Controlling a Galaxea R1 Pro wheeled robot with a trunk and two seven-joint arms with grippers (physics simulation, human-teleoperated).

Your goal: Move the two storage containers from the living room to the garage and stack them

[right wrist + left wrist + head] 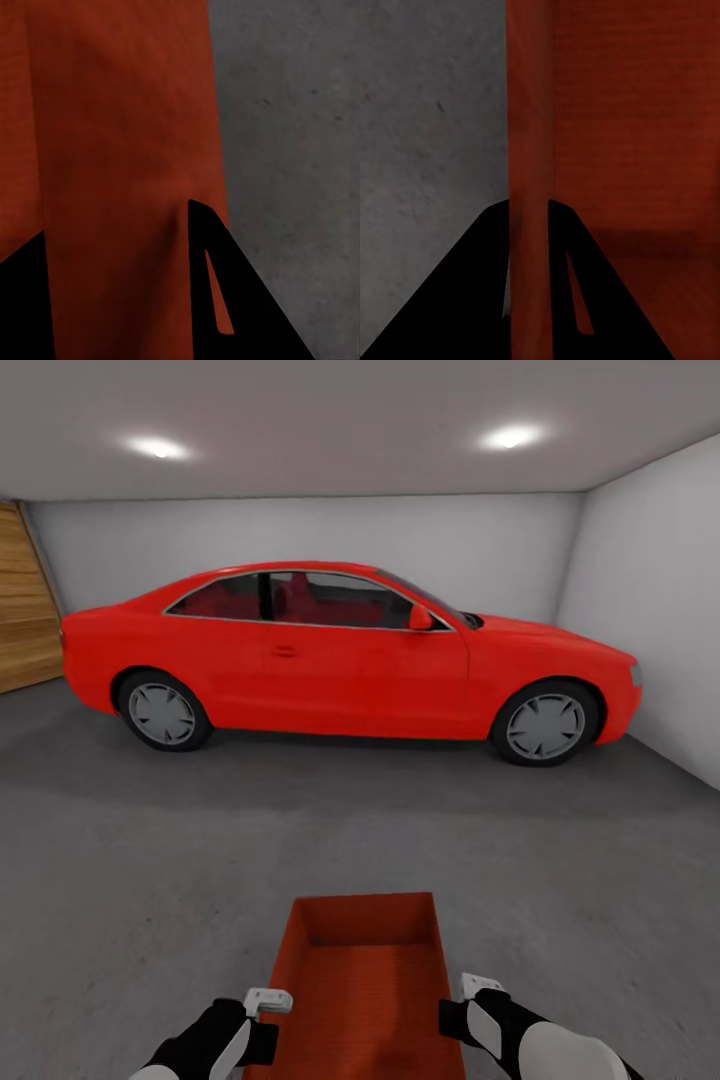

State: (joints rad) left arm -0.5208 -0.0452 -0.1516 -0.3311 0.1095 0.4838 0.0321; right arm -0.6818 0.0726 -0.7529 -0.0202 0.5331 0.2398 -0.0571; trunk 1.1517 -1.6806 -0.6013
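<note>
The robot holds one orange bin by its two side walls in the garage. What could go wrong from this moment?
1. Each gripper, left and right, pinches only a thin side wall of the bin. The wall may flex or slip, so the bin could tilt or drop onto the grey floor.
2. The red car stands ahead. Driving too far forward might push the bin against it.

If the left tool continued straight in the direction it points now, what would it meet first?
Probably the container's own wall: the left tool already straddles the thin side wall of the orange-red storage container, so pushing on would slide it deeper along that wall. Beyond that is the grey garage floor; depth is unclear.
</note>
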